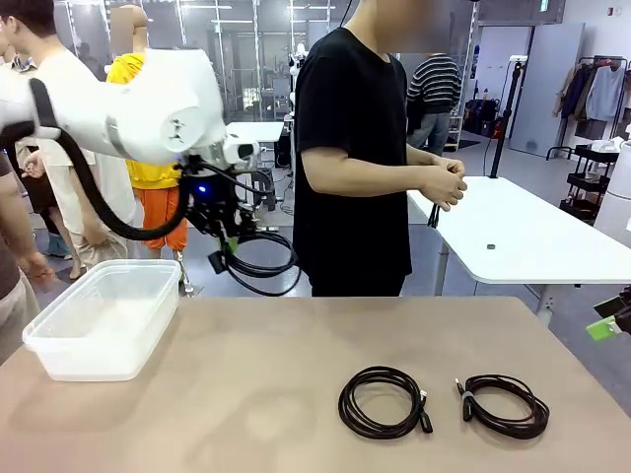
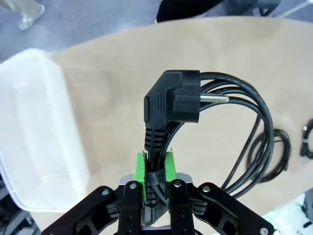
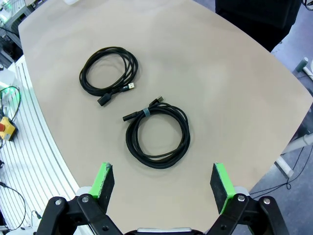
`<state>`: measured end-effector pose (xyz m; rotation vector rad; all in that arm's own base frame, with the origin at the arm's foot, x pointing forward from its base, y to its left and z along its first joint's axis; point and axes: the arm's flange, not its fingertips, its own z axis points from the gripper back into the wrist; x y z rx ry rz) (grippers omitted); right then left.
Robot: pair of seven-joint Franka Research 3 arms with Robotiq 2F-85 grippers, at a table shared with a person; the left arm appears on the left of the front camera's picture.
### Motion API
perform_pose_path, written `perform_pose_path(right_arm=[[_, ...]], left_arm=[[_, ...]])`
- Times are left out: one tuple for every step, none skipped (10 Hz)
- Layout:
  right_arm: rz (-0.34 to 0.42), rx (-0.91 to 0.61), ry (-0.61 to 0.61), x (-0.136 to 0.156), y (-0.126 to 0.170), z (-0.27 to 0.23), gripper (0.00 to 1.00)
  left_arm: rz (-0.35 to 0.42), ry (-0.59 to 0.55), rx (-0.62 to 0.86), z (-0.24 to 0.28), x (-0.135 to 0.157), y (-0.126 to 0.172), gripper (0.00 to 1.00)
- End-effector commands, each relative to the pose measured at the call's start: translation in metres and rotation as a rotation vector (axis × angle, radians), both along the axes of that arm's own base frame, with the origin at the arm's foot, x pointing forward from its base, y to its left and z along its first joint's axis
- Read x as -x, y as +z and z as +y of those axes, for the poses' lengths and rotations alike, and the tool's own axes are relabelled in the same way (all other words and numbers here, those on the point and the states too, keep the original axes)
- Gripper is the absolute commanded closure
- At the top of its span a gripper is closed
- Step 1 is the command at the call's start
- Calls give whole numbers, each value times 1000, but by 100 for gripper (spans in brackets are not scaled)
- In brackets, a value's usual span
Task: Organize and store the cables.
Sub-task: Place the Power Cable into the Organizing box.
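Counted three cables, all thin black cord with a smooth rubbery sheath, each wound as a round coil.

Found the first cable (image 1: 264, 266) off the surface (image 1: 246, 414), hanging in several loose loops from the left end effector (image 1: 229, 246) in the air just right of the bin and above the far left part of the surface. Seen close in the left wrist view: left end effector (image 2: 156, 169) pinched almost fully together on the ribbed strain relief of this first cable (image 2: 261, 122), green pads (image 2: 141, 166) pressing from both sides. Noted one plug (image 2: 171, 100) standing just above the pads: chunky, angled, matt black moulded plastic with a bright round metal pin pointing sideways.

Found the second cable (image 1: 380, 374) and the third cable (image 1: 508, 431) flat on the near right part of the surface, side by side, close but not touching. Both coils tidy, several turns each, with small plug ends. Noted a pale band around the turns of the third cable (image 3: 185, 132); none made out on the second cable (image 3: 110, 50).

Right end effector (image 3: 163, 169) spread wide, holding nothing, poised over the surface with the third cable nearest to it.

Counted one bin (image 1: 59, 365): rectangular, translucent whitish plastic, rounded corners, rolled rim, on the left part of the surface. Nothing made out inside.

Surface: matt tan, smooth, rounded edge.

Counted one person at the far side, in a black short-sleeved shirt, hands (image 1: 444, 182) held together at waist height.
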<state>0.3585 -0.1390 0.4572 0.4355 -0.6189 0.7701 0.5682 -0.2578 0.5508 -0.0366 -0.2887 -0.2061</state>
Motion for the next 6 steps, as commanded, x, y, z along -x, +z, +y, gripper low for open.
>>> perform_pose_path(right_arm=[[7, -18, -12, -2, 2, 1, 0], [7, -18, -12, -2, 2, 1, 0], [7, -18, -12, -2, 2, 1, 0], [7, -18, -12, -2, 2, 1, 0], [7, -18, -12, -2, 2, 1, 0], [7, -18, -12, -2, 2, 1, 0]], left_arm=[[-39, -23, -19, 44, 9, -3, 100], [-60, -23, -19, 69, 9, 1, 100], [-62, -23, -46, 102, 10, 2, 100], [-77, -62, -23, 141, 12, -2, 100], [-71, -59, -63, 175, 16, -6, 100], [-64, -41, -41, 207, 20, -9, 100]])
